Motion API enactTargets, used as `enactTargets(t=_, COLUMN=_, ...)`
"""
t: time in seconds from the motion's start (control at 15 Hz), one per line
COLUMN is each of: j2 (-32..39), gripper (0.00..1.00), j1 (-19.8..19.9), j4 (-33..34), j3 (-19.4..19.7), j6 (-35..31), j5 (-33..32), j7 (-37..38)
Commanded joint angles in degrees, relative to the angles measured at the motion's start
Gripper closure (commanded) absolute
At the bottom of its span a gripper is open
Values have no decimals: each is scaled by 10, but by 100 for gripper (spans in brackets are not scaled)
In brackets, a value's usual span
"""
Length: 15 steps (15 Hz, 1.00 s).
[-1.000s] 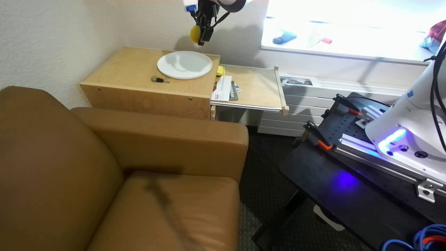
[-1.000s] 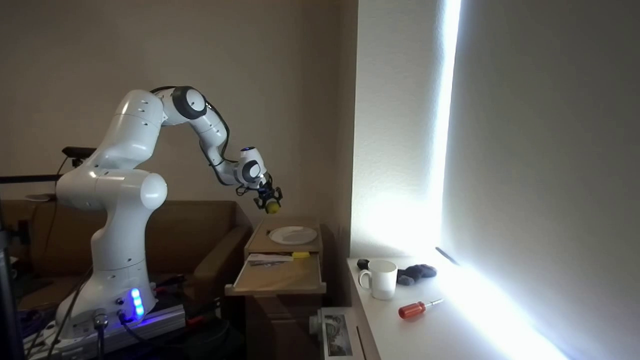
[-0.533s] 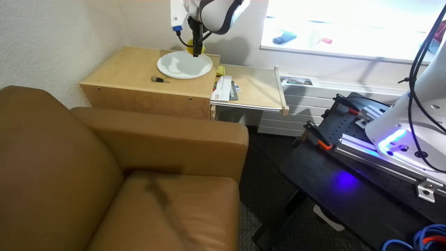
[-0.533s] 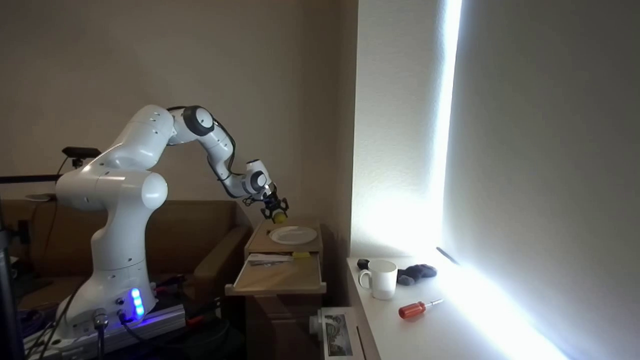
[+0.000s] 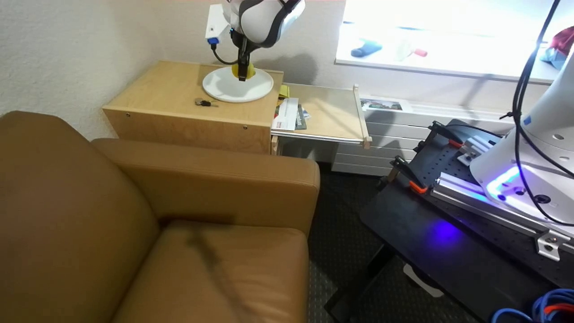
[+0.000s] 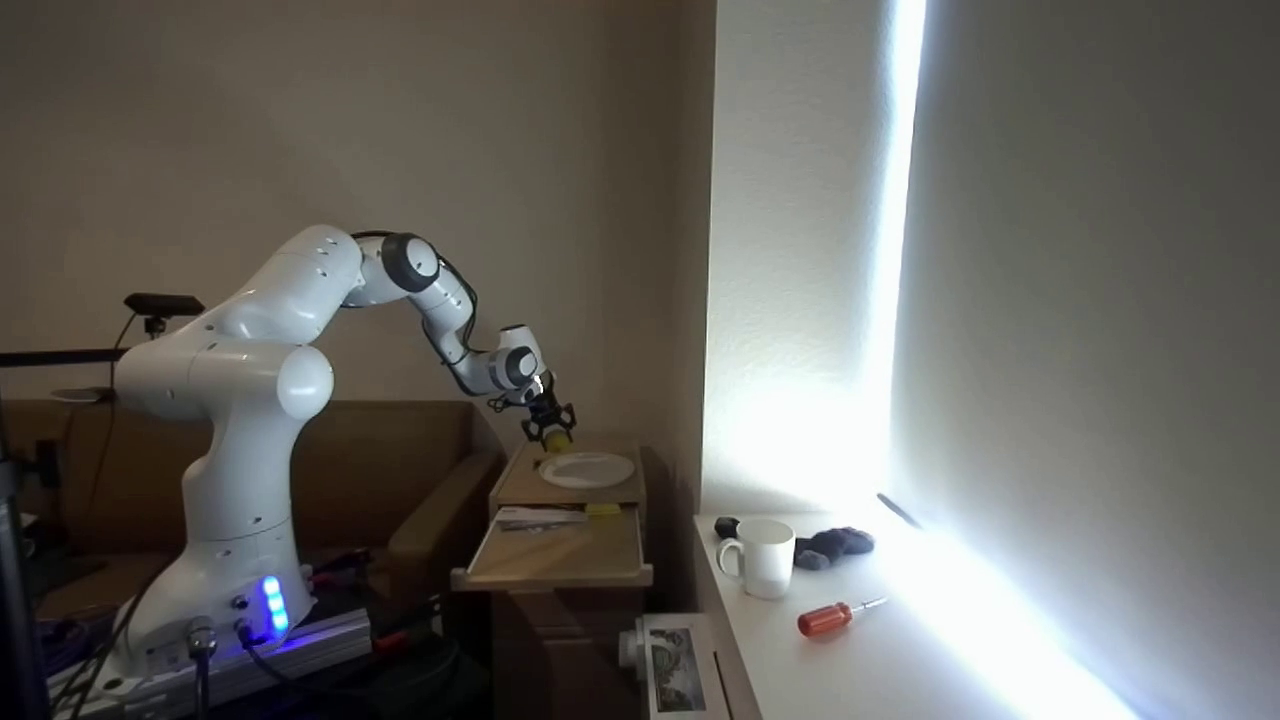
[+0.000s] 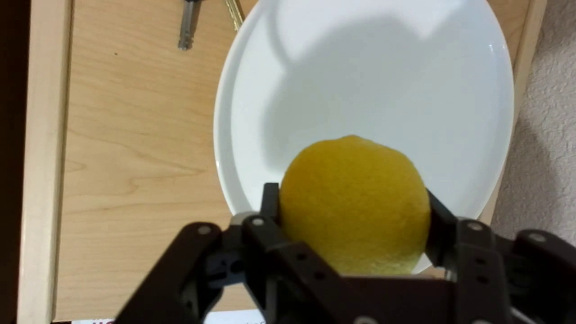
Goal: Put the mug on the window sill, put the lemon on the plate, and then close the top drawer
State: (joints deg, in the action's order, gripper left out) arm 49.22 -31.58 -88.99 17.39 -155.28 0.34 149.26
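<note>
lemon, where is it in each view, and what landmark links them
In an exterior view: upper part, left of centre, the lemon partly behind a gripper finger.
In an exterior view: the lemon, slightly left of centre, below mid-height.
In the wrist view: the lemon, large, right of and below centre.
Shared landmark: the white plate, in all three views.

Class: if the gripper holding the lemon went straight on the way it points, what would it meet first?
Most likely the white plate, which lies beyond the gripper and its lemon in the wrist view; the lemon would probably touch first. The gap is hard to judge.
</note>
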Motion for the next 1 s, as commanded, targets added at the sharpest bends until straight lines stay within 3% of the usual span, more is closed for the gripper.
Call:
enactTargets(t=0.0, j2=25, gripper=53, j1=-18, j4=23, j3=30, j6=9, j5=36, j7=0)
enactTargets(t=0.07, j2=48, gripper=53, j1=-39, j4=43, j3=64, j6=12, j5=84, j7=0)
enactTargets(t=0.33, j2=120, gripper=53, j1=-68, j4=110, j3=134, j6=48, j5=253, j7=-4)
enactTargets(t=0.73, j2=198, gripper=53, j1=-86, j4=180, j3=209, j6=141, j5=409, j7=-4)
enactTargets(t=0.8, j2=208, gripper=7, j1=-90, j4=187, j3=223, j6=158, j5=429, j7=-4)
enactTargets(t=0.93, j2=219, gripper=1, j1=-89, j4=201, j3=237, j6=176, j5=463, j7=-4)
